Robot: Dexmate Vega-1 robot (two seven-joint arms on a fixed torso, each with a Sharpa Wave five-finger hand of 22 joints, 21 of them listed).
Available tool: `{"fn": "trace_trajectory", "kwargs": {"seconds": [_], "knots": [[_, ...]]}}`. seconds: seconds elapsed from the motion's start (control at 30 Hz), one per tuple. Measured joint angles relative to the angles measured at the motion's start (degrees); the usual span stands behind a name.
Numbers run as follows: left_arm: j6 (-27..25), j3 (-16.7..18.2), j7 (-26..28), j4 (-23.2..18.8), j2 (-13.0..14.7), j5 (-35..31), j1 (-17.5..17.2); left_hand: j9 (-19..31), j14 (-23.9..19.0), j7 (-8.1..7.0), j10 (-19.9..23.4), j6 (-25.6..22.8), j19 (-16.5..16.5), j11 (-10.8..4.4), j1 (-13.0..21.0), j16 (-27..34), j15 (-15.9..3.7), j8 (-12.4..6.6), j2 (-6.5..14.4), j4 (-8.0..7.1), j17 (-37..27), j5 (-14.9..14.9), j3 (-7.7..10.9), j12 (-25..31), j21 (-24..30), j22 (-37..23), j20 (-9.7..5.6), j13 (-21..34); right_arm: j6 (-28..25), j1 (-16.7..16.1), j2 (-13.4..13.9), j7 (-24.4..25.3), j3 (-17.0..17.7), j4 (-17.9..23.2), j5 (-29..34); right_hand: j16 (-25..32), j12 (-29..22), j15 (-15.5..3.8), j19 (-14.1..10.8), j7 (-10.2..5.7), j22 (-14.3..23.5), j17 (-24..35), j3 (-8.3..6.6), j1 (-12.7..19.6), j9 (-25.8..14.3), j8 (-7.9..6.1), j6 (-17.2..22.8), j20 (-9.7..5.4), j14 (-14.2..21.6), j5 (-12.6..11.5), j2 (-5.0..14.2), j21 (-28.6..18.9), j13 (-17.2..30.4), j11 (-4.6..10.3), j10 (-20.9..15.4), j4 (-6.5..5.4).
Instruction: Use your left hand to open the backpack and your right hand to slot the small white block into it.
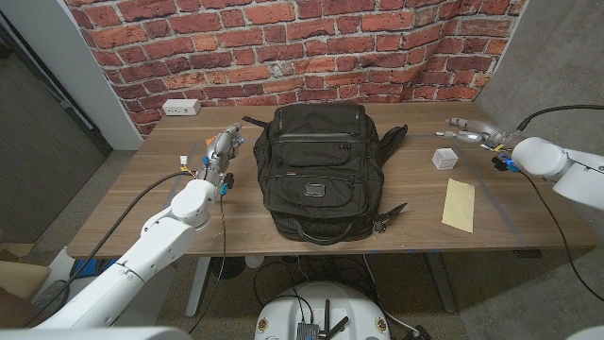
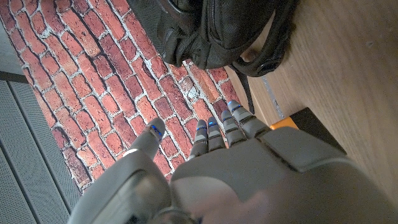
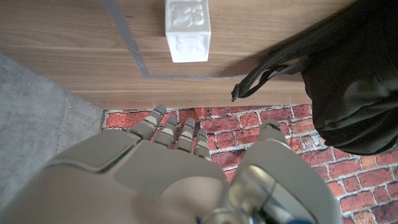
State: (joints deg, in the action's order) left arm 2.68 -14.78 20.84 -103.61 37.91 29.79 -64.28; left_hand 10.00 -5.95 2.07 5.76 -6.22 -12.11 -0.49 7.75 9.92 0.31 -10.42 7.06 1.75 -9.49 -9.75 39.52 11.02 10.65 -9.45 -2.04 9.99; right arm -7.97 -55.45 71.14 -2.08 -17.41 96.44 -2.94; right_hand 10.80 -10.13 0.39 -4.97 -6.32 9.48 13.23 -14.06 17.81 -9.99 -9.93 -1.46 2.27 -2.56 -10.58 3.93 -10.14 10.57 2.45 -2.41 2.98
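A black backpack lies in the middle of the wooden table, zipped closed as far as I can see; its top also shows in the left wrist view and its side and strap in the right wrist view. The small white block stands on the table to the backpack's right, seen close in the right wrist view. My left hand hangs just left of the backpack, fingers apart, holding nothing. My right hand hovers behind and right of the block, fingers extended, empty.
A flat tan envelope lies near the front right of the table. A white power strip sits at the back left corner. Grey tape lines mark the tabletop near the block. A brick wall stands behind the table.
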Motion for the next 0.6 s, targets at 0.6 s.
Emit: {"fn": "trace_trajectory", "kwargs": {"seconds": [0.6], "knots": [[-0.38, -0.21, 0.35, -0.15, -0.33, 0.10, -0.36, 0.00, -0.31, 0.00, 0.08, 0.00, 0.00, 0.09, -0.02, 0.00, 0.31, 0.00, -0.02, 0.24, 0.01, 0.00, 0.25, 0.00, 0.00, 0.00, 0.00, 0.00, -2.99, 6.34, 1.53, -8.79, -5.35, -0.32, 5.03, 0.36, -0.01, 4.44, -0.57, -3.19, -0.01, -0.42, -1.42, 3.62, -0.49, -0.45, -2.20, 3.60, -1.69, -0.27, -1.06, -0.39, 0.52, -1.38, 2.61, 4.28]]}}
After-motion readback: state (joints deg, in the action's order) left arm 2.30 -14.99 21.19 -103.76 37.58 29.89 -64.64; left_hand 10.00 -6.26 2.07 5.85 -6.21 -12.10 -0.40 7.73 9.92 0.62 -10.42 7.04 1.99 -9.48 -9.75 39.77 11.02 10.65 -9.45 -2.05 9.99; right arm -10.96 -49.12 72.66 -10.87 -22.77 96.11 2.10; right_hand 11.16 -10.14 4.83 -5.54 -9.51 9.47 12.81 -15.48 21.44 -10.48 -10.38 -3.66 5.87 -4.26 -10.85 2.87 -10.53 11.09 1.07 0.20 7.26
